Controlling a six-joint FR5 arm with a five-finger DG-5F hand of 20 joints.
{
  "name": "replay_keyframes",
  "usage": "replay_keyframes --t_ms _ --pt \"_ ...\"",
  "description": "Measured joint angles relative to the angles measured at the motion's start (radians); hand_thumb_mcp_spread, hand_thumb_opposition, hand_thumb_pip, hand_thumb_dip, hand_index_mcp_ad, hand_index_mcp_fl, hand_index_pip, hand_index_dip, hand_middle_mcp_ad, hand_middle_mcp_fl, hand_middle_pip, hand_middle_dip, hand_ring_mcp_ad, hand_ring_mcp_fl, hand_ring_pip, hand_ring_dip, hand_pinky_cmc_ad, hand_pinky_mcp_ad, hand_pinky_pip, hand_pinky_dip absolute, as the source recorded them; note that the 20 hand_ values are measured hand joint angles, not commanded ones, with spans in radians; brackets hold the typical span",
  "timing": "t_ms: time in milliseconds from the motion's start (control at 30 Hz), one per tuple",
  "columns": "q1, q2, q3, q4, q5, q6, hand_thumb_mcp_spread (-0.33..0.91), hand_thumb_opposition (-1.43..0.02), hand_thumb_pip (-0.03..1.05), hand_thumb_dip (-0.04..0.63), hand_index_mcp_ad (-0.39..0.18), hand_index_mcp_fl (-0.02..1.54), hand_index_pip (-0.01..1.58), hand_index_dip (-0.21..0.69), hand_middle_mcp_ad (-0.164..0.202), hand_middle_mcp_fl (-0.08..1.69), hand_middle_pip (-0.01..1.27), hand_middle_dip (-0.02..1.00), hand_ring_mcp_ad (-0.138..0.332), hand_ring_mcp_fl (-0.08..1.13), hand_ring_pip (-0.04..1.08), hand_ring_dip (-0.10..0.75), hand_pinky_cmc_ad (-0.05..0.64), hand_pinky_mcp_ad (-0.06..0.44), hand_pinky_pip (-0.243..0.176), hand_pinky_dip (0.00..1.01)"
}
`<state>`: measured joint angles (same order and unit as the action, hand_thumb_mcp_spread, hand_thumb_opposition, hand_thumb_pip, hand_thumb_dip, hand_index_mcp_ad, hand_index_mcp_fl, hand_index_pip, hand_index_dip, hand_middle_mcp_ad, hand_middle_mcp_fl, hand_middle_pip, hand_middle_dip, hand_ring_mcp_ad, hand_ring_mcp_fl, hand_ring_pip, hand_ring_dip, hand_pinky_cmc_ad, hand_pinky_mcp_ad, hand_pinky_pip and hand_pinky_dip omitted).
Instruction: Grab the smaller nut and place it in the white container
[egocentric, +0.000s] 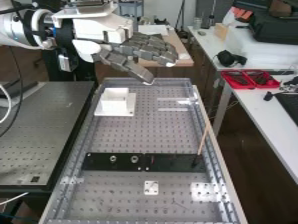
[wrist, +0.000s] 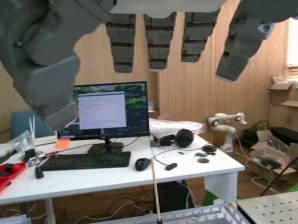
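In the high view the hand (egocentric: 145, 49) is above the bench's far end, behind and higher than the white container (egocentric: 116, 103), its fingers extended and relaxed with nothing between them. The container is a square box on a flat white base. On the black bar (egocentric: 174, 163) stand the larger nut (egocentric: 113, 159) and, beside it, the bearing (egocentric: 134, 159). Near the bar's middle is a tiny dark mark; I cannot tell whether it is the smaller nut. In the wrist view, the fingers of the hand (wrist: 158, 42) hang straight, with the thumb apart from them.
A thin wooden stick (egocentric: 203, 137) rises from the bar's right part. A small white plate (egocentric: 151, 188) lies in front of the bar. Metal rails (egocentric: 211, 145) edge the perforated bench. Red trays (egocentric: 249, 79) stand on the side table; a monitor (wrist: 110, 111) stands on a white desk.
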<state>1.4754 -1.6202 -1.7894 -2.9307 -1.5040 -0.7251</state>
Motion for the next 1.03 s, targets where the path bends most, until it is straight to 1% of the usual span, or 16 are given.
replay_keyframes --t_ms 67,567,733,800,1033 --pt "-0.009 0.0 0.003 -0.009 -0.026 -0.004 0.19 -0.73 0.76 0.173 -0.112 0.13 0.23 0.108 0.058 0.04 0.13 0.23 0.124 0.0 0.09 0.122 0.379 0.309 -0.061 0.37" --pt "-0.059 0.007 0.001 -0.03 -0.114 -0.018 0.19 -0.73 0.76 0.173 -0.105 0.13 0.2 0.11 0.059 0.04 0.13 0.23 0.126 0.0 0.09 0.122 0.379 0.309 -0.061 0.37" --pt "-0.068 0.014 -0.003 -0.03 -0.125 -0.022 0.19 -0.73 0.76 0.173 -0.105 0.14 0.19 0.106 0.059 0.04 0.13 0.23 0.126 0.0 0.09 0.122 0.379 0.309 -0.061 0.37" --pt "-0.07 0.018 -0.005 -0.03 -0.129 -0.023 0.19 -0.73 0.76 0.173 -0.105 0.13 0.18 0.119 0.059 0.04 0.13 0.23 0.126 0.0 0.09 0.122 0.379 0.309 -0.061 0.37" --pt "-0.075 0.016 -0.001 -0.046 -0.159 -0.034 0.19 -0.73 0.76 0.173 -0.105 0.14 0.18 0.124 0.059 0.04 0.13 0.23 0.126 0.0 0.09 0.122 0.379 0.309 -0.061 0.37"
